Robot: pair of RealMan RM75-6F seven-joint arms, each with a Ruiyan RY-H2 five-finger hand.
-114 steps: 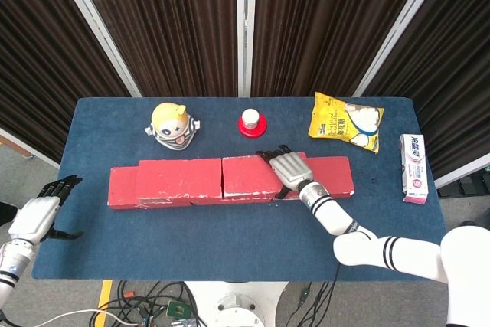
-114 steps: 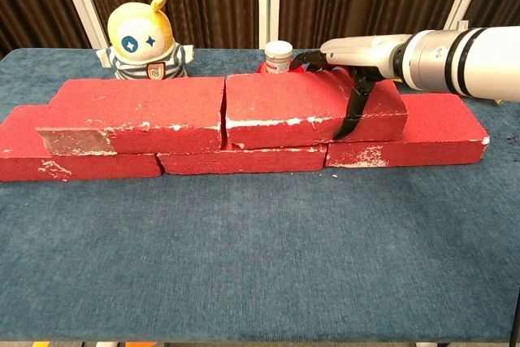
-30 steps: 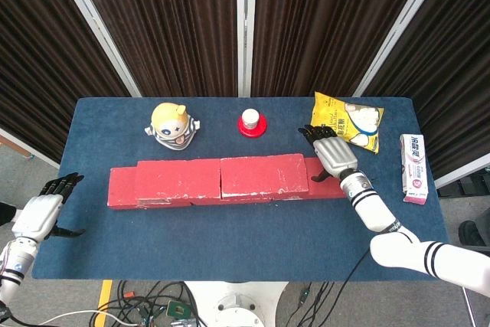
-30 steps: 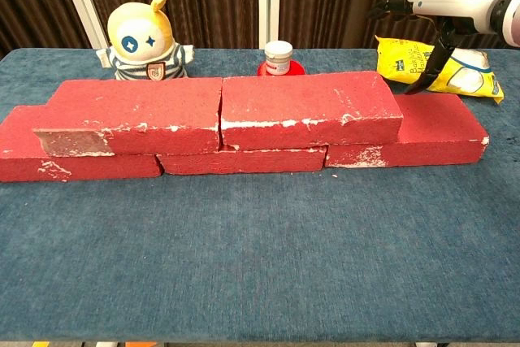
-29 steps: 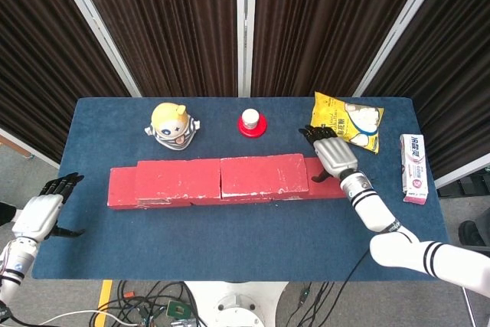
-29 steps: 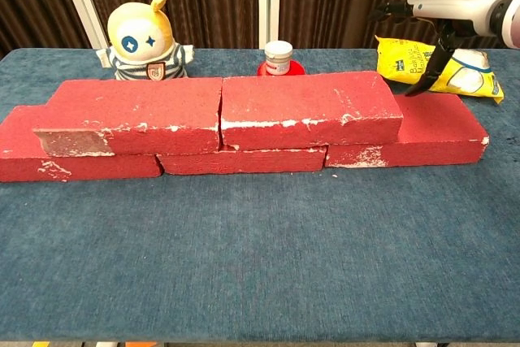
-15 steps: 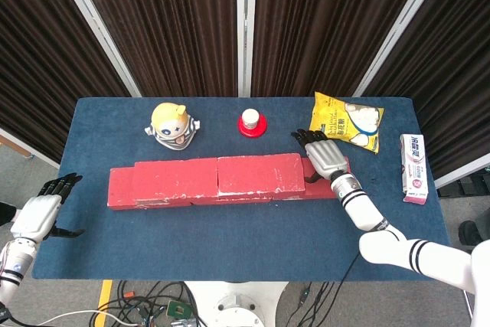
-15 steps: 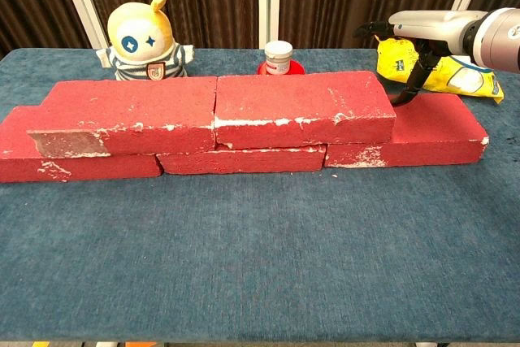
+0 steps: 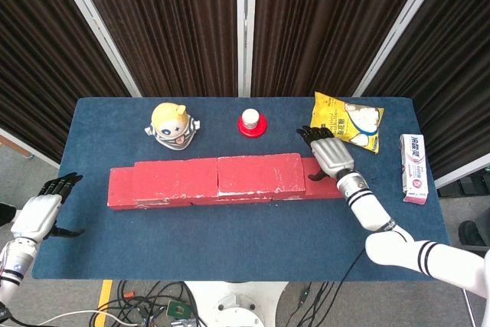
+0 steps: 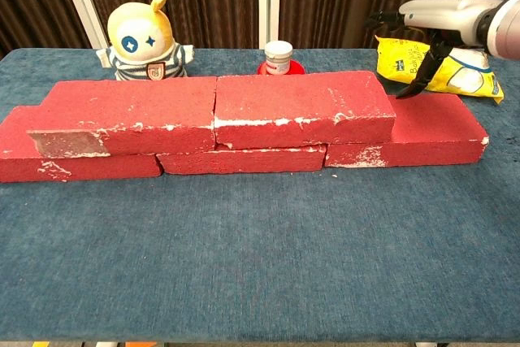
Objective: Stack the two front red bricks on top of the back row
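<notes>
right hand (image 10: pixel 426 18) lifted off bricks (image 10: pixel 301 107); left hand (image 9: pixel 37 214) only in head view.

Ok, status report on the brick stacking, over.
Both hands empty: right hand open above row's right end, left hand off-table. Two top bricks stacked. Nothing blocking.

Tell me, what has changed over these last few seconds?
The right hand let go of the right top brick, lifted off and drew back to the right; it now hovers open above the row's right end. That brick slid slightly left, closing on the left top brick. The left hand, toy, jar, snack bag and box stayed put.
</notes>
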